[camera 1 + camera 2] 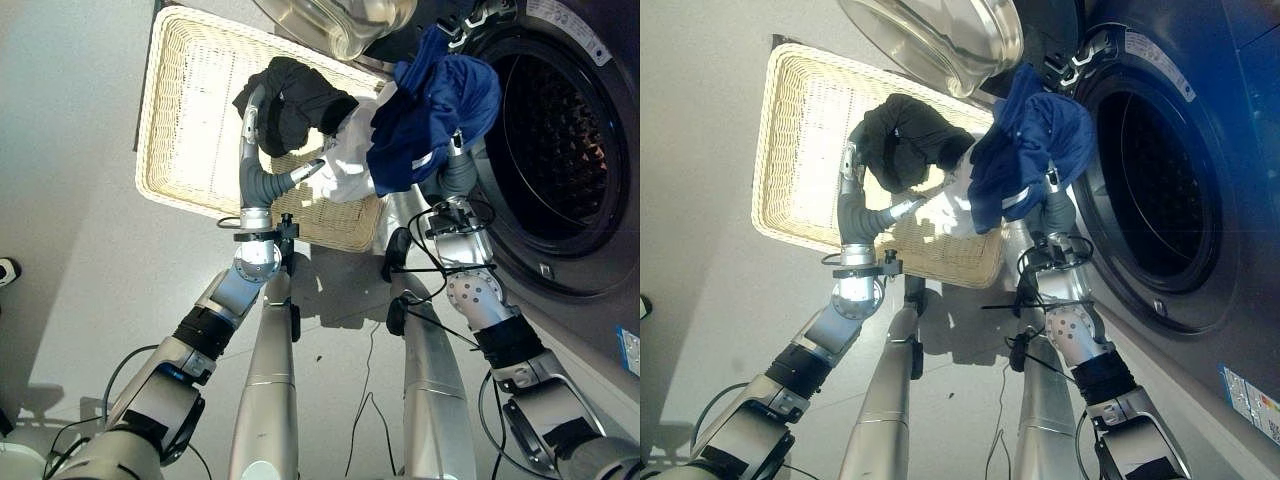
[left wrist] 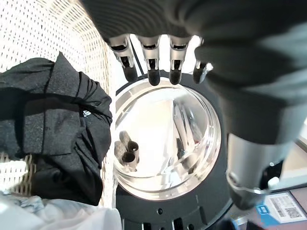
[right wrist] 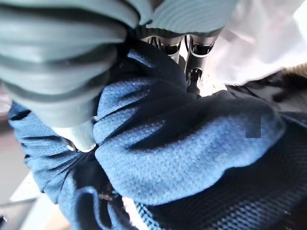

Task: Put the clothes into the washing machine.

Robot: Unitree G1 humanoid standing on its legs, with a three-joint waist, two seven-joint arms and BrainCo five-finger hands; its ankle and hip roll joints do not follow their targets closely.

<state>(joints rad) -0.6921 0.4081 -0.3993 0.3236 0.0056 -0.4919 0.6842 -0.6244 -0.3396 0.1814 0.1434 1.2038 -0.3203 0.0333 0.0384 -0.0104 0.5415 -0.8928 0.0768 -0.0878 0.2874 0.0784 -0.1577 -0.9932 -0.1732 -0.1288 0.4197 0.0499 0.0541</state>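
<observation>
Right wrist view: right robot hand (image 3: 187,48) clenched on blue garment (image 3: 182,143); left robot hand (image 2: 153,52) released.

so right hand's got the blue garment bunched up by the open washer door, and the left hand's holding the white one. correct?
Not quite. The right hand does have the blue garment bunched, beside the open washer door. But the left hand holds nothing: the left wrist view shows its fingers straight and free. It sits by the black garment in the basket; the white garment lies next to it.
</observation>
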